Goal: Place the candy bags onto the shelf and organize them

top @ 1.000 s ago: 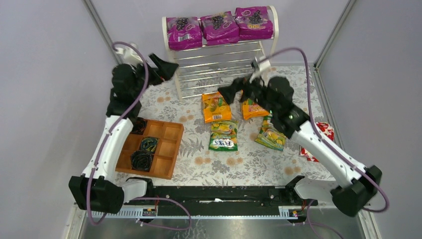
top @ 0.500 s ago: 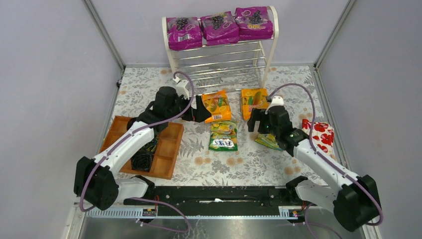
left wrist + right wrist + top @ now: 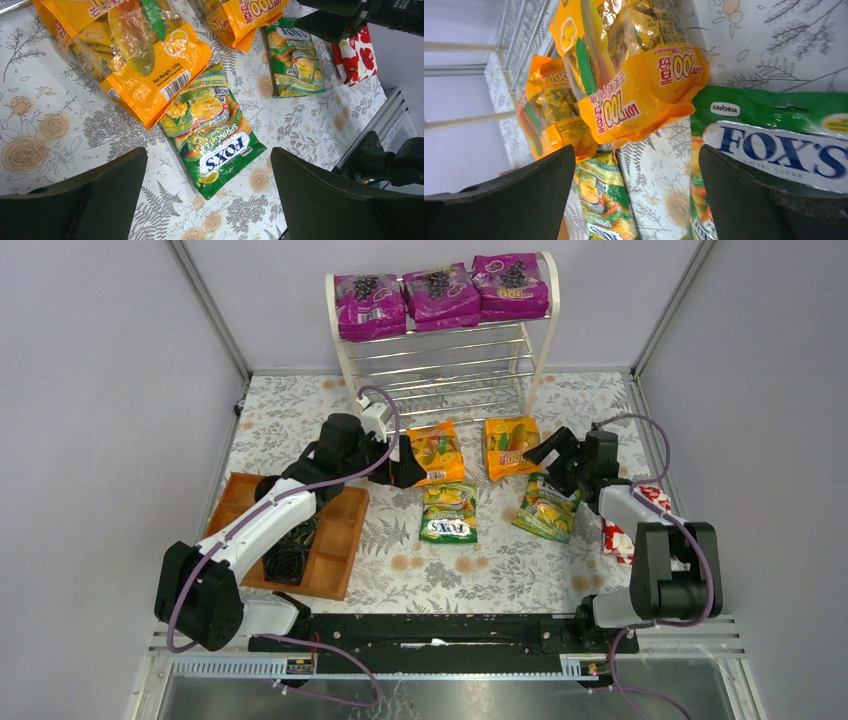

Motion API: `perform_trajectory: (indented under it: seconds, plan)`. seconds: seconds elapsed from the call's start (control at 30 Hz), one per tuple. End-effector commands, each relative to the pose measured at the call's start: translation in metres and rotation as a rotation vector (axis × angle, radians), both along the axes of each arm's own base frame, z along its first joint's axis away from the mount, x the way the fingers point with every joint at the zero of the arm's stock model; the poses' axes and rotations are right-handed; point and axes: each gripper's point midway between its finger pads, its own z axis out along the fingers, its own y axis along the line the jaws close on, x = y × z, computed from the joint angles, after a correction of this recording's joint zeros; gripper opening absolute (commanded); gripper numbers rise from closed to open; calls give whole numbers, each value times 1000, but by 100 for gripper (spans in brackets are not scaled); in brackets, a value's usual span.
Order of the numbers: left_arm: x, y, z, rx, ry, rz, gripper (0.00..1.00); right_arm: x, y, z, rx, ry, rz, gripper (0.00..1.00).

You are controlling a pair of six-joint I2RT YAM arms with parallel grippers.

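A white-framed shelf (image 3: 440, 352) with rounded side panels and tiers of thin chrome rods stands at the far edge of the floral-patterned counter (image 3: 470, 575). 3 glossy purple candy bags with grape pictures lie side by side on its top tier: 1 at the left (image 3: 369, 306), 1 in the middle (image 3: 441, 295) and 1 at the right (image 3: 510, 285). The other 4 candy bags lie flat on the counter just near of the shelf. Closest to it are 2 orange plastic packets, the left orange bag (image 3: 433, 454) and the right orange bag (image 3: 509, 447), set a little apart. Near of these are 2 green-yellow packets marked "FOXS". The left green bag (image 3: 449, 512) touches the near end of the left orange bag. The right green bag (image 3: 546, 512), tilted, has its far end tucked under a corner of the right orange bag. The left claw (image 3: 405, 462) sits raised just left of the left orange bag, its jaws spread wide and gripping nothing. The right claw (image 3: 552, 458) is also wide open and empty, just right of the right orange bag and over the far end of the right green bag. A white bag with red flowers (image 3: 655, 500) lies at the right edge, partly hidden by the right arm. A brown wooden compartment tray (image 3: 345, 508) sits at the left with black coiled items (image 3: 285, 562) in some compartments.
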Motion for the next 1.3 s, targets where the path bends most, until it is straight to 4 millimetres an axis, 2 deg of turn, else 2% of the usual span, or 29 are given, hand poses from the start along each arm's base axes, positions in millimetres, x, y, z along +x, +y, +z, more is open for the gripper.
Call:
perform_trajectory:
  seconds: [0.0, 0.3, 0.6, 0.7, 0.8, 0.93, 1.27]
  plan:
    - [-2, -3, 16, -25, -74, -35, 99, 26, 10, 16, 179, -57, -17, 99]
    - [-3, -3, 20, -36, -85, -39, 99, 38, 0, -18, 244, -30, -95, 81]
    - [-3, -4, 16, -38, -75, -42, 99, 40, 12, -37, 335, -4, -58, 63]
    - [-3, -5, 13, -39, -66, -43, 99, 39, 16, -42, 354, 12, -40, 53]
    - [-2, -6, 11, -39, -58, -45, 99, 39, 19, -41, 366, 2, -23, 40]
    - [-1, -6, 8, -38, -52, -42, 99, 39, 20, -34, 362, -23, 2, 28]
    - [0, -9, 2, -45, -32, -40, 99, 23, 22, 0, 230, -118, 134, 17]
